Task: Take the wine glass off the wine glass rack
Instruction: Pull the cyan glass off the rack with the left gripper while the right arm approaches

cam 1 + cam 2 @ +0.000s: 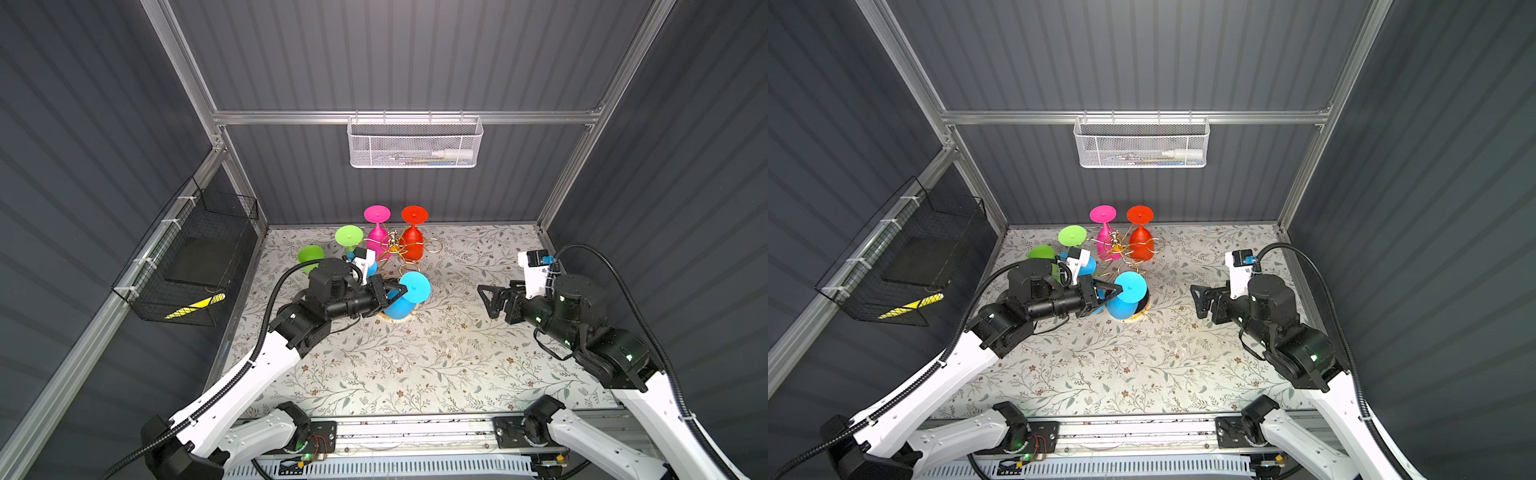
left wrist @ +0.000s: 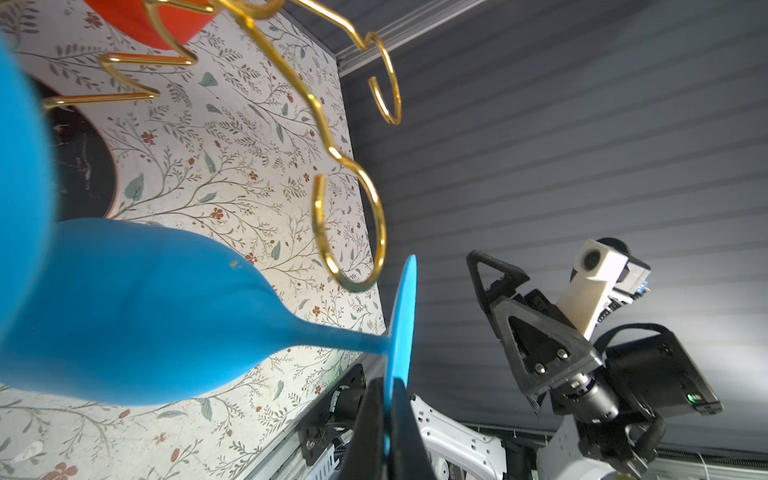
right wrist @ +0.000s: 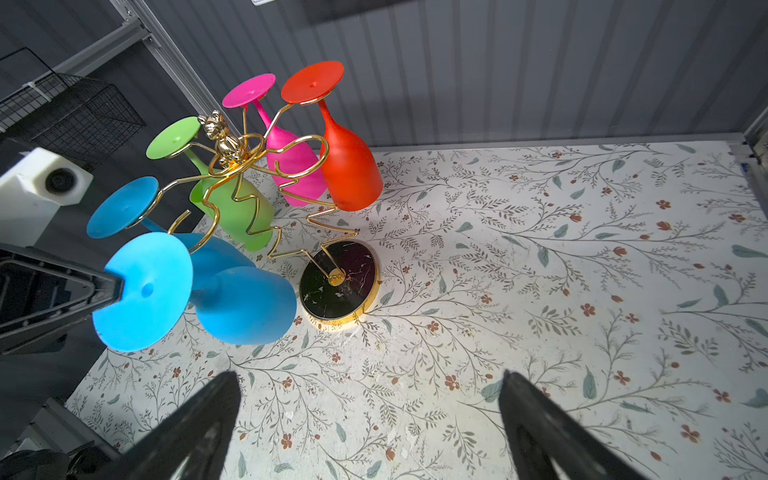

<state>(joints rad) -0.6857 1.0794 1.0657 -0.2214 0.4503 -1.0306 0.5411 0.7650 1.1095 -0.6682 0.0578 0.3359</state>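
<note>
Left tool [image 1: 401,289]: clamped on the rim of the round foot of the light blue wine glass [image 1: 414,286].
Light blue wine glass: held tilted, foot uppermost and bowl low. The left wrist view shows its stem outside the nearest open gold ring [image 2: 353,232]. The bowl is just beside the rack's base; contact with the surface cannot be judged.
Wine glass rack [image 3: 222,139]: gold wire, upright on a round black marbled base [image 3: 338,282] toward the rear of the surface.
Rack contents: another light blue glass [image 3: 122,205], green glass [image 3: 172,137], pink glass [image 3: 249,89] and red glass [image 3: 313,81], each hanging bowl-down with its foot resting on a ring.
Right tool [image 3: 370,376]: jaws wide apart, gripping nothing, well apart from the rack.
Surface [image 1: 415,365]: floral-patterned sheet.
White mesh basket [image 1: 374,145]: hung on the rear rail. It holds a white marker-like item [image 1: 453,154] and thin items too small to identify.
Black wire basket [image 1: 145,286]: fixed to the left wall. It holds a dark flat slab [image 1: 199,257] and a yellow-and-black striped piece [image 1: 195,307].
</note>
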